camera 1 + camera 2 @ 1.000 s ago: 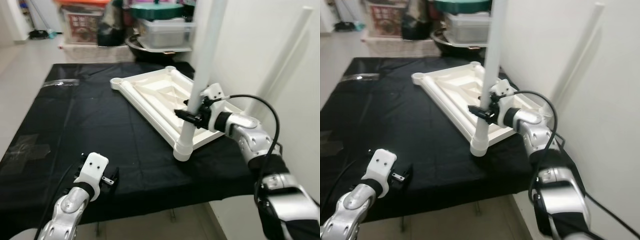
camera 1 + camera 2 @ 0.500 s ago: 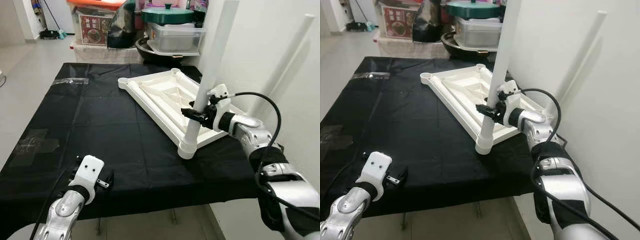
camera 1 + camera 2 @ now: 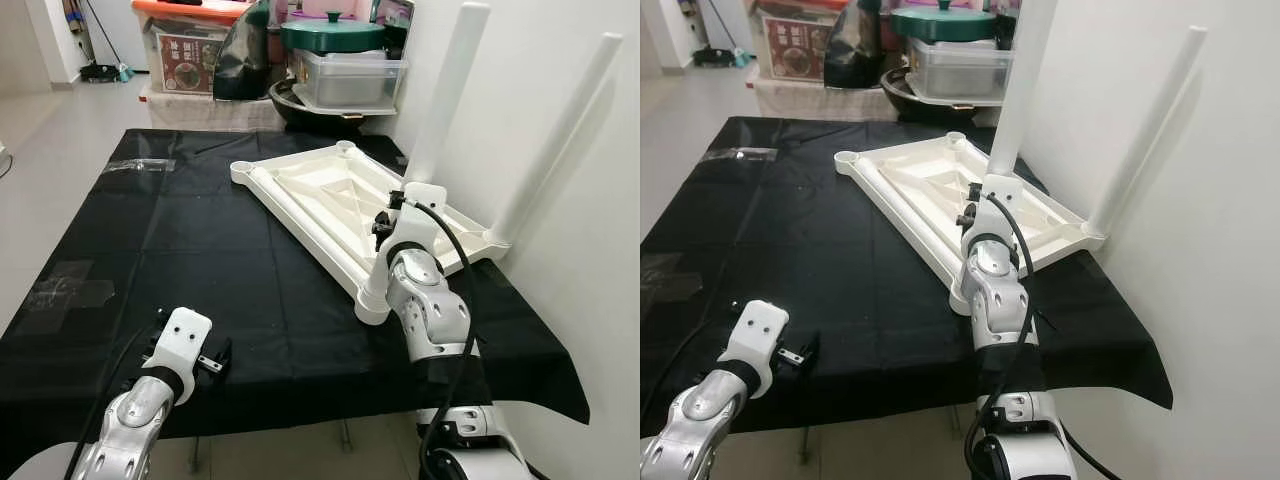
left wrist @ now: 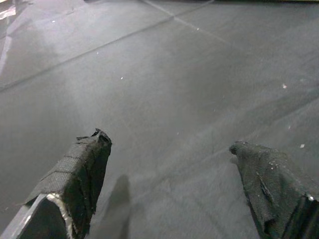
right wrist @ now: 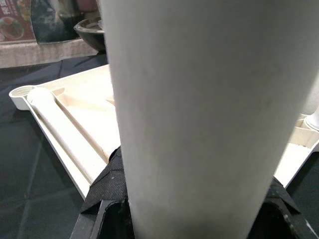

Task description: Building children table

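Right hand (image 3: 384, 222) clamps leg (image 5: 199, 114); wrist confirms.

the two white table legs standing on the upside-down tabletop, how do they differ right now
The near white plastic leg is gripped by the right gripper; the far white plastic leg by the wall stands free. The near one sits at the tabletop's front corner, the far one at its right corner. Both are round tubes, slightly tilted.

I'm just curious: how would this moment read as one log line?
right gripper: shut on table leg, standing in tabletop corner socket | left gripper: open, idle over black cloth
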